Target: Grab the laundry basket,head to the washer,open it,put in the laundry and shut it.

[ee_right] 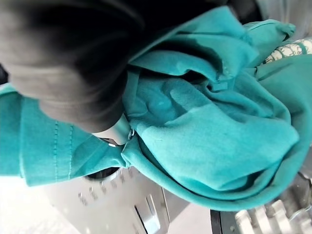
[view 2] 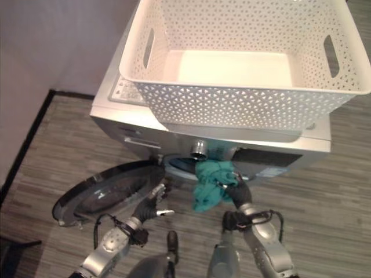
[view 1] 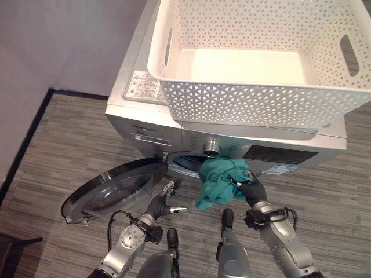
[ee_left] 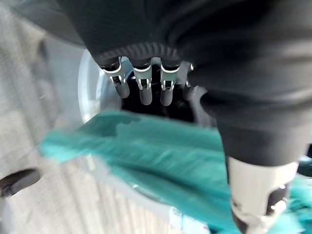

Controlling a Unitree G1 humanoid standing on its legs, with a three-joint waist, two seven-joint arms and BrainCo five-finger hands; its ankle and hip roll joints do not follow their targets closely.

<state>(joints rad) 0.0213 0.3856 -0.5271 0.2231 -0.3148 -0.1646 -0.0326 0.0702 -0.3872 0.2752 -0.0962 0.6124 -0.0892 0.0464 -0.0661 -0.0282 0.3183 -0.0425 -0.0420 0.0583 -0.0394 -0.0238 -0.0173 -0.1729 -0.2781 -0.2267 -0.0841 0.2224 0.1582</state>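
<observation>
A bunched teal garment (view 1: pixel 217 182) hangs at the mouth of the drum (view 1: pixel 184 163) of the silver washer (view 1: pixel 145 124), just outside it. My right hand (view 1: pixel 254 191) is curled into the cloth from the right; the right wrist view has teal folds (ee_right: pixel 219 131) wrapped round that hand (ee_right: pixel 73 63). The round glass door (view 1: pixel 113 185) stands swung open to the left. Just in front of it my left hand (view 1: pixel 162 202) hovers with relaxed fingers (ee_left: pixel 146 90), holding nothing, beside the garment (ee_left: pixel 156 151). The white perforated laundry basket (view 1: pixel 255 98) rests empty on the washer's top.
A grey wall with a dark skirting (view 1: pixel 32 124) runs along the left. Striped grey floor (view 1: pixel 69 150) lies around the washer. The open door takes up the floor space at the front left.
</observation>
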